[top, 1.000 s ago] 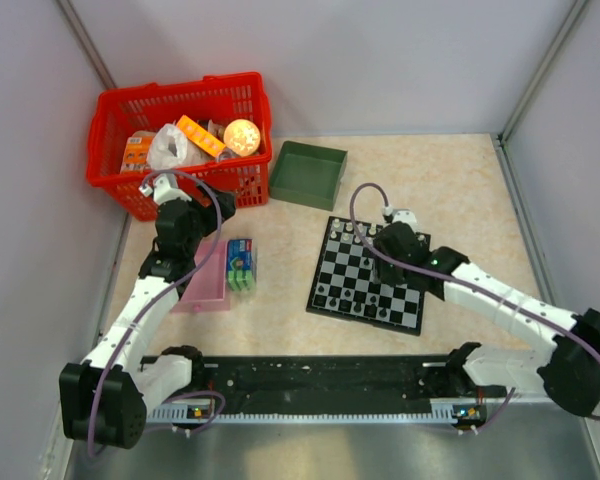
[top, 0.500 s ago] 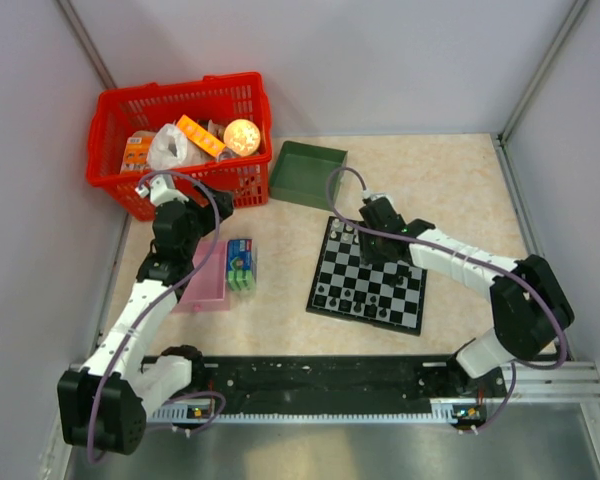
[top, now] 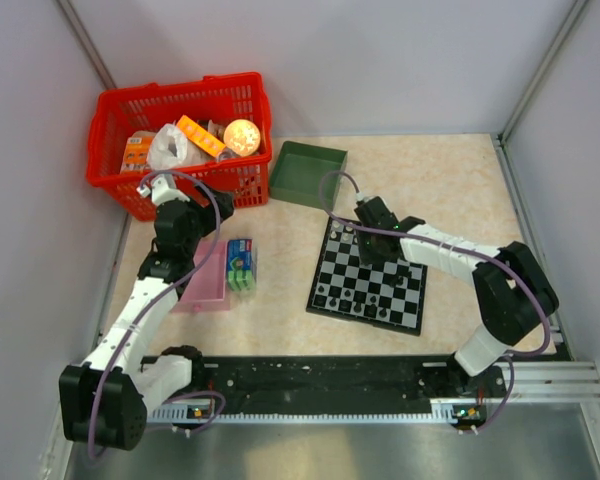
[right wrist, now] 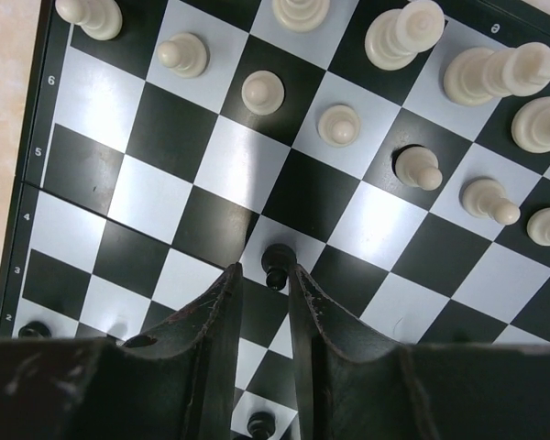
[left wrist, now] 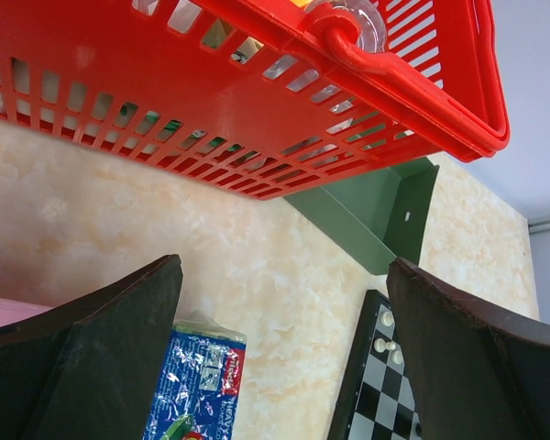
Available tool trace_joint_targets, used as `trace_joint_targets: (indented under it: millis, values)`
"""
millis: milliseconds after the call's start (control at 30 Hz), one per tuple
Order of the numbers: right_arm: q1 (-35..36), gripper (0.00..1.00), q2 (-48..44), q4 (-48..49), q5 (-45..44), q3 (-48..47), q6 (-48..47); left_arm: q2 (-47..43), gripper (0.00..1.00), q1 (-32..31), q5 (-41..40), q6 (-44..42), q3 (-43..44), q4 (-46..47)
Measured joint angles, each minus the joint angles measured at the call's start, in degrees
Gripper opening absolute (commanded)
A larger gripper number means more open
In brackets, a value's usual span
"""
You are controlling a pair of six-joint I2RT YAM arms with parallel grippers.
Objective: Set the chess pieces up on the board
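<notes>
The right arm has folded its elbow in toward the board (top: 355,275) and carried the right claw (right wrist: 267,268) from the board's right-middle up toward its upper left part, while the left arm stays where it was at the left of the frame. From the top camera the whole layout reads: the board lies on the desk (top: 450,180) right of centre, a green tray (top: 307,172) just above it, a red basket (top: 180,175) at upper left, and a pink tray (top: 205,285) with a blue-and-green packet (top: 241,263) beside it at left. There, though, the chess pieces (top: 343,232) are only specks. The right wrist camera shows them singly: white pieces (right wrist: 339,124) stand scattered across the top and right of its frame, upright on their squares, those at upper right only looking tilted, and small black ones sit at the lower left edge and bottom centre. It also shows the right claw drawn nearly closed, its two dark fingers (right wrist: 222,312) flanking a black pawn (right wrist: 275,264) that stands on the board right at their tips; whether the fingers actually press the pawn I cannot tell. The left wrist camera alone shows the left claw (left wrist: 284,266) spread wide with nothing between its fingers, hanging above the desk below the basket wall, with the packet at bottom centre and a board corner carrying three white pieces at lower right
</notes>
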State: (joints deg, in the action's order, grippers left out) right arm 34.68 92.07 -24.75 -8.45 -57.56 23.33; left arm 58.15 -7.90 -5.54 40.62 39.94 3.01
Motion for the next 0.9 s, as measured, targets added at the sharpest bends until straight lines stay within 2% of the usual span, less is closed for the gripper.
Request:
trace_joint_targets:
  millis: [133,233,500,800,900]
  values:
    - [0.0,0.24,0.8,-0.2,0.0,-0.5,-0.4,0.0,0.99,0.0,0.0,0.0,0.0,0.0]
    - [-0.1,0.16,0.8,0.0,-0.3,-0.7,-0.8,0.0,0.99,0.0,0.0,0.0,0.0,0.0]
    - [-0.1,0.09,0.8,-0.1,-0.9,-0.7,-1.3,0.2,0.99,0.0,0.0,0.0,0.0,0.0]
    - [-0.1,0.06,0.4,-0.3,-0.3,-0.7,-1.9,0.5,0.99,0.1,0.2,0.0,0.0,0.0]
    - [-0.2,0.06,-2.6,-0.7,0.9,0.2,-1.8,0.5,0.99,0.1,0.2,0.0,0.0,0.1]
